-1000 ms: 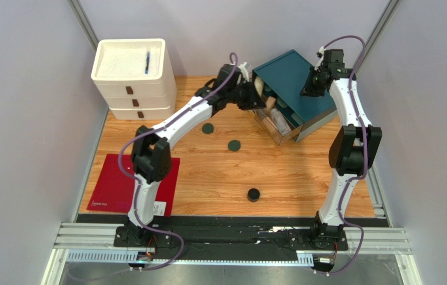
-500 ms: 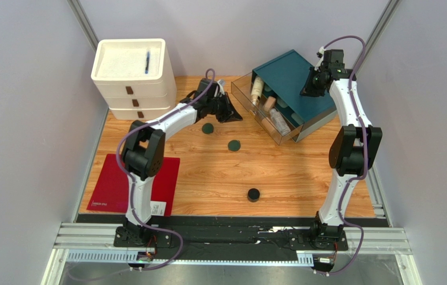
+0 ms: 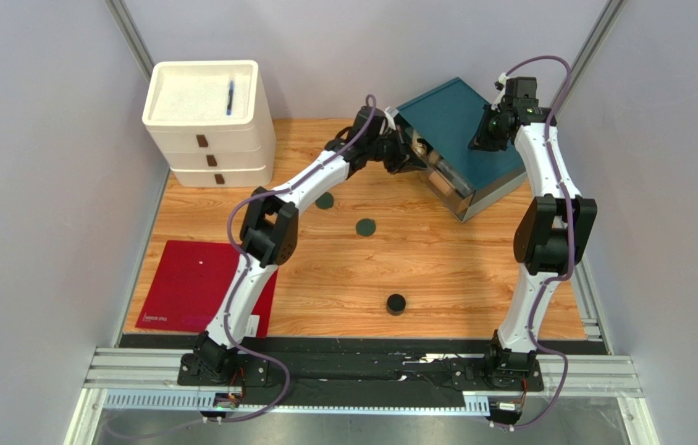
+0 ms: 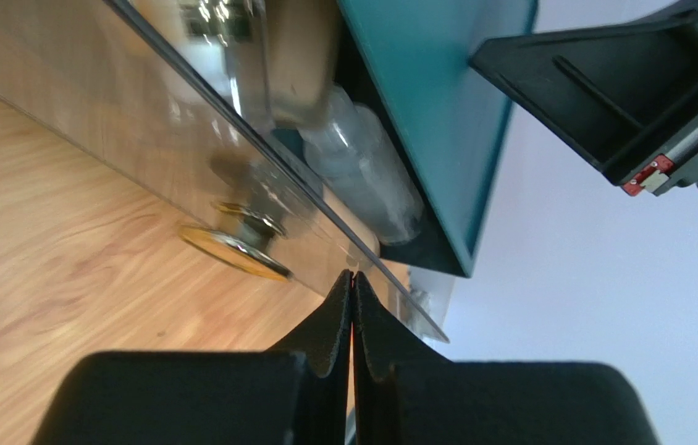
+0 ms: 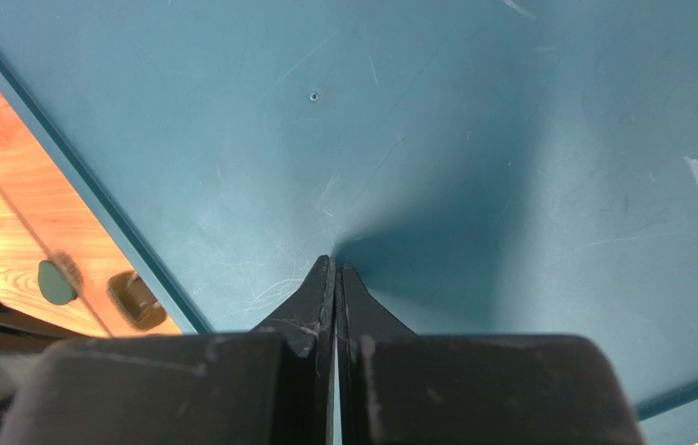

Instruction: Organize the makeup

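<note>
— Where does the makeup sit?
— Part of it lies in the clear drawer of the teal case. A clear bottle and a beige bottle show through the drawer's front. On the wooden table a dark-green disc lies in the open. A second disc is half hidden by the left arm. The black round jar sits nearer the bases, well apart from both.
— How is the left arm posed?
— It reaches far forward and to the right, elbow raised, forearm slanting toward the drawer. The left gripper is clenched on nothing, its tips meeting the rim of the drawer's clear front near the gold knob.
— And the right arm?
— It stands tall at the table's right side, elbow high, with the wrist bent down over the case. The right gripper is clenched and empty too, tips on the teal top.
— Anything farther out?
— A white drawer unit stands at the far left with a blue pen on top. A red mat lies near the left base.
</note>
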Controlling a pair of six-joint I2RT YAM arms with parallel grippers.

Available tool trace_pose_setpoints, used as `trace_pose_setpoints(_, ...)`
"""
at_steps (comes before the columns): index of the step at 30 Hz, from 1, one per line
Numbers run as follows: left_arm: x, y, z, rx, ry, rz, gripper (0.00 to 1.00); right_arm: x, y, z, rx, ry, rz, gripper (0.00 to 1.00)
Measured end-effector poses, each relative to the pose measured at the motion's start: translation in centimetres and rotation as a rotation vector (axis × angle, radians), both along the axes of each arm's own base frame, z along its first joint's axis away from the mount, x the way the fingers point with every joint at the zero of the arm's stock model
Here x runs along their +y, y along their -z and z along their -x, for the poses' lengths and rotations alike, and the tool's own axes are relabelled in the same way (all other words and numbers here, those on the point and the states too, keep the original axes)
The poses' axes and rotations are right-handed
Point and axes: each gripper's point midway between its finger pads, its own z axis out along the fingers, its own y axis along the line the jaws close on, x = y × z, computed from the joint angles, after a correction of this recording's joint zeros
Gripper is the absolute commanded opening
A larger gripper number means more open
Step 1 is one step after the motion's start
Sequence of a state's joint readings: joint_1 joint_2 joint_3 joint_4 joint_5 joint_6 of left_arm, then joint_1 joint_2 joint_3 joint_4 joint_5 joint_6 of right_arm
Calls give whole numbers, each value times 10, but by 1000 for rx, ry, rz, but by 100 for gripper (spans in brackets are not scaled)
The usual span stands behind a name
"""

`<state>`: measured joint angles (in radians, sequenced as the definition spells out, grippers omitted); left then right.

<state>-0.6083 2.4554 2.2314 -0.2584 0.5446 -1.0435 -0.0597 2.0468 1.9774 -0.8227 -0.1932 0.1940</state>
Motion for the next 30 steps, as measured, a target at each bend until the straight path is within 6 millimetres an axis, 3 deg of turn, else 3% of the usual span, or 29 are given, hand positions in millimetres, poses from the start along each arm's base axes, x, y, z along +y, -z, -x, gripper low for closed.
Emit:
trace_pose_setpoints(3, -25, 0, 5, 32, 18, 56, 0, 0, 0, 0, 1, 0, -1, 0)
trace_pose_setpoints(5, -35, 9, 5, 68, 19, 80, 0, 0, 0, 0, 1, 0, -1, 0)
trace_pose_setpoints(10, -45, 42, 5, 151, 3, 89, 0, 0, 0, 0, 1, 0, -2, 0)
trace_pose_setpoints(12, -44, 46, 2, 166, -6, 96, 0, 0, 0, 0, 1, -1, -3, 0)
trace_pose_setpoints(23, -50, 4, -18, 104, -26, 216, 4, -2, 0, 1, 1, -2, -14, 0)
trace_pose_setpoints(30, -47, 6, -16, 102, -4, 236, 8, -2, 0, 1, 1, -2, -15, 0)
